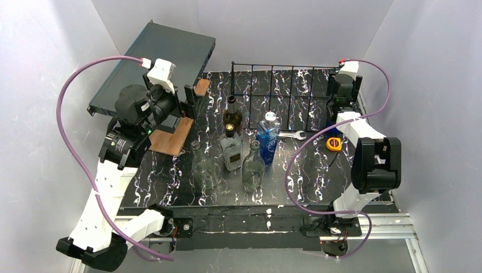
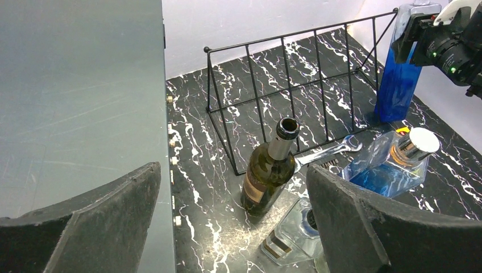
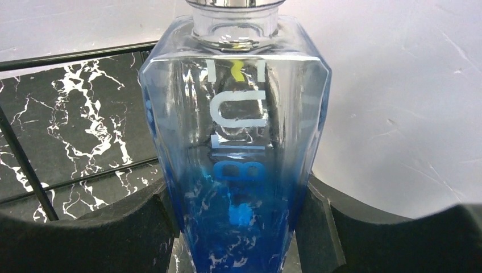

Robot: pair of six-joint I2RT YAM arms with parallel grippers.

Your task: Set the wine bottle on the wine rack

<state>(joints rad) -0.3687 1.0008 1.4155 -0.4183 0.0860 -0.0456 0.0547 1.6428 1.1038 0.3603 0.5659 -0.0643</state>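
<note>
The wine bottle (image 1: 232,116) is dark green with a tan label and an open neck. It stands upright just in front of the left end of the black wire wine rack (image 1: 278,91). In the left wrist view the wine bottle (image 2: 267,176) and rack (image 2: 284,74) lie ahead. My left gripper (image 2: 232,170) is open and empty, held above the table left of the bottle (image 1: 192,99). My right gripper (image 3: 236,227) is shut on a blue-tinted square bottle (image 3: 236,142) standing at the rack's right end (image 2: 398,79). It also shows in the top view (image 1: 339,114).
A big dark grey flat box (image 1: 156,60) lies at the back left, close by my left gripper. A second blue bottle (image 1: 267,139) and three clear bottles (image 1: 231,149), (image 1: 203,168), (image 1: 253,165) stand mid-table. A wrench (image 1: 293,135) and yellow tape measure (image 1: 334,143) lie near the rack.
</note>
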